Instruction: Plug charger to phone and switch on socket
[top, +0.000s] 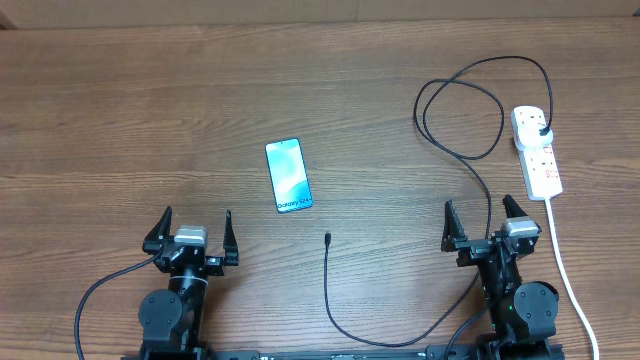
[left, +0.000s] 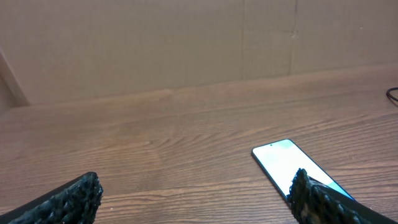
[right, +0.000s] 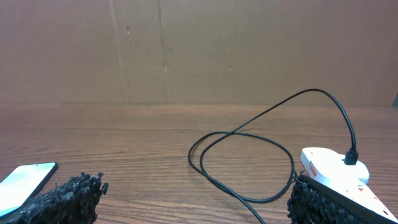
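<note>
The phone (top: 288, 176) lies flat on the wooden table with its screen lit, and it also shows in the left wrist view as the phone (left: 283, 163). The charger (top: 327, 270) is a thin black cable. Its free connector tip (top: 327, 237) rests just below and right of the phone, and its black plug (top: 541, 130) sits in the white socket (top: 537, 150) at the far right. My left gripper (top: 197, 222) stands open, below and left of the phone. My right gripper (top: 479, 212) stands open just left of the socket, with the cable (right: 317, 91) lying on the table under it.
The socket's white cord (top: 565, 262) runs down the right side, past the right arm, to the front edge. The black cable makes a wide loop (top: 460, 110) behind the right gripper and sweeps along the front edge (top: 380, 343). A brown cardboard wall (left: 186, 43) stands at the back.
</note>
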